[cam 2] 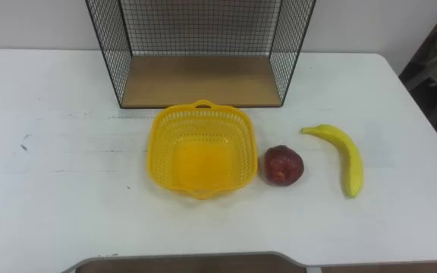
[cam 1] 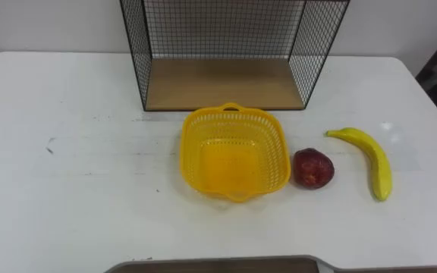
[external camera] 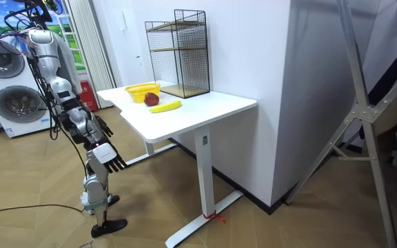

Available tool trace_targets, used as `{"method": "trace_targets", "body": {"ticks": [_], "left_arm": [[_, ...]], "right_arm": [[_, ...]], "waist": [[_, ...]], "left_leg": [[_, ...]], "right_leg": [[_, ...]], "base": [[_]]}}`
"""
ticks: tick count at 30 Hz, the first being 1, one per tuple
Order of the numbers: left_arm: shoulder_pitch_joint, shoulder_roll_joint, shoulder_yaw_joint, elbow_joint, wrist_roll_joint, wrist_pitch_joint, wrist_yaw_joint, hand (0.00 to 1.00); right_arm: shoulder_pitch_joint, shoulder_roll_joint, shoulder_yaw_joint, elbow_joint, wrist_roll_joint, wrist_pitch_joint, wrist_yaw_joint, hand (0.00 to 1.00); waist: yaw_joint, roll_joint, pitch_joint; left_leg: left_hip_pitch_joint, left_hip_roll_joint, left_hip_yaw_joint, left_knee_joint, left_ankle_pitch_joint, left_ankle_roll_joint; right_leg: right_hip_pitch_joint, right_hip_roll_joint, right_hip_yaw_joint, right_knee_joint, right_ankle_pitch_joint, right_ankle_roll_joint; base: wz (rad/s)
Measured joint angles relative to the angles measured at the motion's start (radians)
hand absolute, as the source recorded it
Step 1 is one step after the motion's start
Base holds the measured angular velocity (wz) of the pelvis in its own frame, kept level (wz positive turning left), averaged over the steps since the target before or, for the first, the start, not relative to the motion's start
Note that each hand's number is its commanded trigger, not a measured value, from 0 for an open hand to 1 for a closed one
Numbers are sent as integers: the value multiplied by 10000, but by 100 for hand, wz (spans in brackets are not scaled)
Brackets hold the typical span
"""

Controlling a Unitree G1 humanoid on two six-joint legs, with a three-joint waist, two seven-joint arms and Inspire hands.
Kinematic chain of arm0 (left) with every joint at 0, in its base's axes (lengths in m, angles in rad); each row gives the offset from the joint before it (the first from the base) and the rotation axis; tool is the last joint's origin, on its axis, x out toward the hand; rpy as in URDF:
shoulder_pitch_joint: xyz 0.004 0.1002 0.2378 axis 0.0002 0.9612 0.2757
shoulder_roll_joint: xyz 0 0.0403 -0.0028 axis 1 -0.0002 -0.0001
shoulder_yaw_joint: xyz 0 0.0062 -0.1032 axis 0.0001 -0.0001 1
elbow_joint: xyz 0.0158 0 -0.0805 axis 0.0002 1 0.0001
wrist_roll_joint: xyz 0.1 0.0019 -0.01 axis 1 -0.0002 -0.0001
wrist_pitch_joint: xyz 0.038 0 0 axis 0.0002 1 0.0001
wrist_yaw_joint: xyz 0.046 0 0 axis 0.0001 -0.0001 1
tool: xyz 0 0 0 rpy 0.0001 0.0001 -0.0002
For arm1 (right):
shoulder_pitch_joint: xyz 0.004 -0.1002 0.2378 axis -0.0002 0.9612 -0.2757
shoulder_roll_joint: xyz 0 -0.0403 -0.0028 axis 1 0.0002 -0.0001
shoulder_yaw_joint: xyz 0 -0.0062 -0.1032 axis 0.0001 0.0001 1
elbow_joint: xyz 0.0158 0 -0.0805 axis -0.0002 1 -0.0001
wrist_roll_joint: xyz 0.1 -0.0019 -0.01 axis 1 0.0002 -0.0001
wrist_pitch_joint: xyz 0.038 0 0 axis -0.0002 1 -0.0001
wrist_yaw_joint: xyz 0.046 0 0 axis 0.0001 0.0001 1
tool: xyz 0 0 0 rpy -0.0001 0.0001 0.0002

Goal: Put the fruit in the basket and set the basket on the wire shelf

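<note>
1. The yellow basket (cam 1: pixel 235 114) sits on the white counter (cam 1: pixel 67 197), just in front of the wire shelf (cam 1: pixel 218 85).
2. A red fruit (cam 1: pixel 312 167) lies right beside the basket's right rim. The banana (cam 1: pixel 370 156) lies further right, apart from the red fruit.
3. In the room view the robot stands at the counter's edge with both arms lowered below the counter top.
4. The right hand (external camera: pixel 114 162) hangs released, fingers spread, grasping nothing.
5. The left hand (external camera: pixel 100 126) shows too small to tell its state.
</note>
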Motion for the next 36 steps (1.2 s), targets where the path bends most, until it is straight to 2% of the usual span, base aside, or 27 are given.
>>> {"method": "trace_targets", "body": {"ticks": [11, 15, 18, 19, 23, 26, 31, 36], "left_arm": [[20, -1, 6, 10, -49, -39, 24, 0], [34, -17, 274, 55, -33, -40, 24, 0], [92, -19, 579, 58, 0, -34, 30, 0], [126, -18, 716, 57, 9, -20, 74, 0], [295, -15, 1043, 29, 6, -13, 365, 0], [460, 1, 1386, 39, 7, 20, 441, 0], [1028, 74, 1750, 92, 12, 194, 641, 0], [1271, 120, 1976, 400, 27, 425, 910, 0]], "right_arm": [[-8, -2, 1, 124, 169, -9, 2, 0], [29, 66, -228, 355, 840, 3, -17, 0], [113, 100, -475, 400, 1701, 256, -91, 0], [140, 102, -648, 434, 2085, 397, -124, 0], [405, 98, -1293, 462, 3088, 567, -388, 0], [576, 101, -2001, 476, 4735, 701, -642, 0], [663, 99, -3863, 285, 7648, 845, -1117, 0], [485, 56, -5191, 157, 9770, 837, -1712, 0]], "waist": [[25, 3, 4], [23, -13, 25], [19, 1, 20], [-7, 18, 11], [-33, 40, 11], [-166, 48, 18], [-577, 44, 92], [-846, -7, 72]], "left_leg": [[18, -1, 11, -26, 0, 0], [44, -1, 3, -10, 0, 0], [20, 0, -2, -4, -3, 1], [20, 0, -2, 9, -7, -2], [43, -2, 21, 13, -7, -2], [46, -7, -22, 29, -7, -1], [168, 18, -1, 13, -35, -26], [169, 8, 16, 54, -40, -34]], "right_leg": [[-2, 1, 28, -3, 0, 0], [17, 0, 67, -2, 0, 0], [7, 0, 33, -1, -1, -1], [20, 1, 29, 4, -1, -1], [36, 1, 29, 14, -1, -1], [75, -1, 32, 12, -1, -1], [185, 22, 192, 16, -8, -9], [188, 16, 243, 50, -74, -43]], "base": [[0], [0], [0], [0], [0], [3], [-1], [-1]]}}
